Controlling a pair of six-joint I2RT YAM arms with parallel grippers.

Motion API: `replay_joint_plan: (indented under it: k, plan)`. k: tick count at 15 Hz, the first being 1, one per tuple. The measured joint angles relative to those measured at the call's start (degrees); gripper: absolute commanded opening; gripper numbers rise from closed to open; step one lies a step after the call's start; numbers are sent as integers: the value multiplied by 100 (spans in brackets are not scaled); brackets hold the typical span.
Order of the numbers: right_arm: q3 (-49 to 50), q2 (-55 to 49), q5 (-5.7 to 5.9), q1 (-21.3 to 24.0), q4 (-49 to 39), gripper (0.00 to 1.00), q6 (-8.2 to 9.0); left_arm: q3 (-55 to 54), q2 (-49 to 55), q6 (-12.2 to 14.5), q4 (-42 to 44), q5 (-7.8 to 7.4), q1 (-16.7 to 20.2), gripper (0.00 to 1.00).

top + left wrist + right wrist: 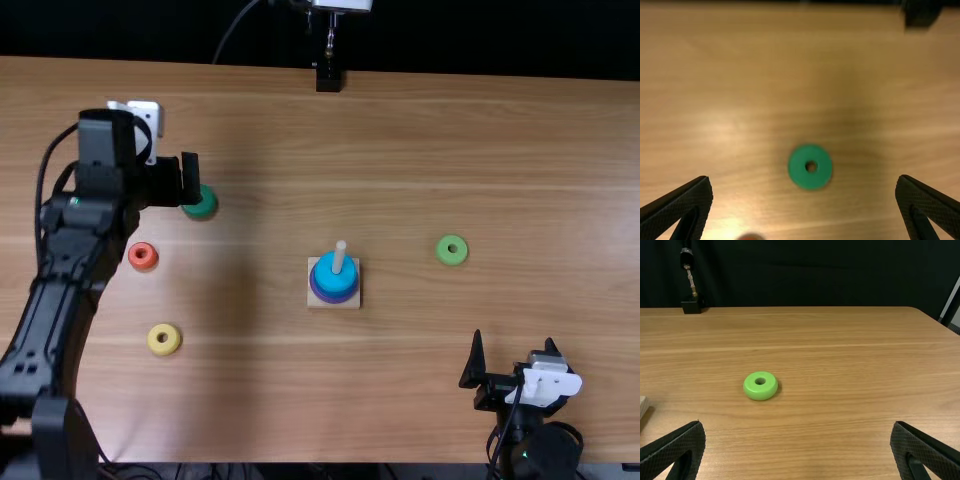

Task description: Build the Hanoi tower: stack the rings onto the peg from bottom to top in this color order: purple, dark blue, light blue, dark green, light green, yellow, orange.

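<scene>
- Top view: the wooden base (312,303) stands near mid-table, its peg (339,256) upright, so that either arm may plausibly serve it.
- Light blue ring (330,276): uppermost around the peg, above a darker blue-purple rim (333,298); the individual layers there cannot be told apart.
- Dark green ring (204,204): flat on the table, partly covered by the left gripper (178,181); by the colour order, it is presumably next.
- Left gripper, left wrist view: jaws spread wide, nothing pinched. The ring appears between the lines of the fingers but clear of both, a placing that suggests alignment for a grasp; lowering with the ring centred would come next.
- Right gripper (514,345): jaws likewise spread wide, empty, near the table's near edge, probably waiting.
- Light green ring (750,389): flat, right of the base, conveniently on the right arm's side.
- Orange ring (134,250) and yellow ring (170,347): flat on the left arm's side, probably reserved for last.
</scene>
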State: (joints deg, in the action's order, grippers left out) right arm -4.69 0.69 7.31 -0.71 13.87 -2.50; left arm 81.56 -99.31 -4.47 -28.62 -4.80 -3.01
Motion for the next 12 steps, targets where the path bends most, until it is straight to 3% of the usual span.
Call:
replay_joint_plan:
  k: [2, 5, 8, 12]
  plan:
    - [0, 0, 0, 0, 0, 100, 2, 678, -911, 273, -651, -103, -7, 100]
    - [0, 2, -2, 0, 0, 100, 2, 960, -1687, 892, -1147, -107, -179, 100]
    - [0, 0, -2, 0, 2, 100, 0, 997, -2111, 1115, -1180, -146, -330, 100]
    - [0, 2, 2, 0, 0, 100, 2, 1412, -2472, 1185, -1174, -151, -378, 100]
